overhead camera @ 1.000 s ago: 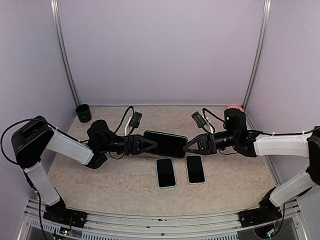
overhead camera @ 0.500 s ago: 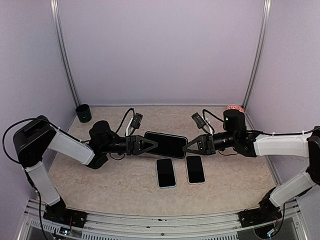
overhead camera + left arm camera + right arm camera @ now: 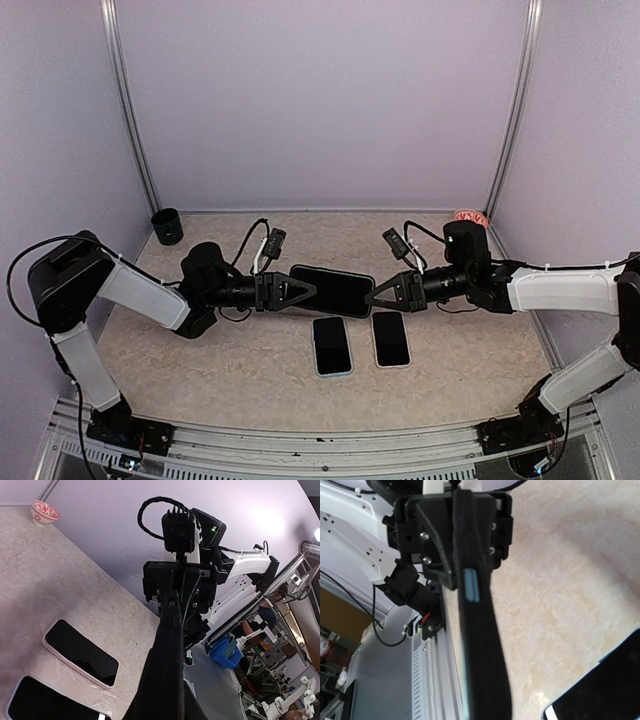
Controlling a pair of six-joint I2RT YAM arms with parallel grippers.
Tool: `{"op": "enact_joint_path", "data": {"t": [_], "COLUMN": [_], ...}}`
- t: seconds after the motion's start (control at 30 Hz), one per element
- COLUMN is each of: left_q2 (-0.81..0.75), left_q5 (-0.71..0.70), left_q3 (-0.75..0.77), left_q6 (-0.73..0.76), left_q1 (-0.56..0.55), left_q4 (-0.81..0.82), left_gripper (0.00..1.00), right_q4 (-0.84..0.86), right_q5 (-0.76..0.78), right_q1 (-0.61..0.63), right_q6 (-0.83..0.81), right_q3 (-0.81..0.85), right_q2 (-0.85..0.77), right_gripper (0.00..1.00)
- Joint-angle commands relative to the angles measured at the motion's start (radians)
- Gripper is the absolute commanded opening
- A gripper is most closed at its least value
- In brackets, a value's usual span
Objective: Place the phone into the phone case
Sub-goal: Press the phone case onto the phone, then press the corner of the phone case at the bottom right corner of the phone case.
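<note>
A black phone case point(image 3: 335, 288) hangs tilted above the table between my two grippers, its dark glossy face up. I cannot tell whether the phone sits fully inside it. My left gripper point(image 3: 306, 290) is shut on its left end and my right gripper point(image 3: 372, 294) is shut on its right end. The left wrist view shows the case point(image 3: 167, 650) edge on, running up to the right gripper point(image 3: 177, 587). In the right wrist view the case edge point(image 3: 480, 630) carries a bluish side button, with the left gripper point(image 3: 455, 535) at its far end.
Two phones lie face up just in front of the case, one blue-rimmed point(image 3: 331, 345) and one white-rimmed point(image 3: 390, 339). A dark cup point(image 3: 167, 226) stands at the back left. A red-patterned bowl point(image 3: 468, 216) sits at the back right behind the right arm.
Hardly anything: the left arm has crept slightly to the right, and the case has stayed between both grippers.
</note>
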Motion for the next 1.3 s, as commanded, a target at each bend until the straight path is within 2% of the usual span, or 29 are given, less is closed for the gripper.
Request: {"op": "enact_joint_path", "data": {"t": [0.0,0.17,0.43,0.67,0.93,1.13,1.27], "left_q2": [-0.001,-0.004,-0.021,-0.054,-0.065,-0.079,-0.087], "left_q5": [-0.013,-0.016,-0.01,-0.01,-0.007,-0.02,-0.026], "left_q3": [0.024,0.022,0.004,-0.009,-0.028,-0.05,-0.057], "left_q6": [0.016,0.019,0.021,0.031,0.03,0.033,0.033], "left_q1": [-0.018,-0.023,-0.024,-0.027,-0.041,-0.041,-0.041], "left_q4": [0.007,0.012,0.022,0.006,0.007,0.012,0.018], "left_gripper": [0.11,0.0,0.0,0.0,0.0,0.0,0.0], "right_q4": [0.016,0.007,-0.03,-0.075,-0.1,-0.098,-0.106], "right_q5": [0.026,0.021,0.017,0.033,0.057,0.028,0.037], "right_q1": [0.004,0.005,0.004,0.004,0.003,0.004,0.004], "right_q6": [-0.013,-0.019,-0.039,-0.062,-0.073,-0.069,-0.077], "right_q3": [0.019,0.015,0.021,0.053,0.09,0.099,0.082], "right_q2": [-0.024,-0.037,-0.047,-0.063,-0.055,-0.044,-0.037], "right_gripper": [0.0,0.0,0.26,0.39,0.42,0.35,0.36]}}
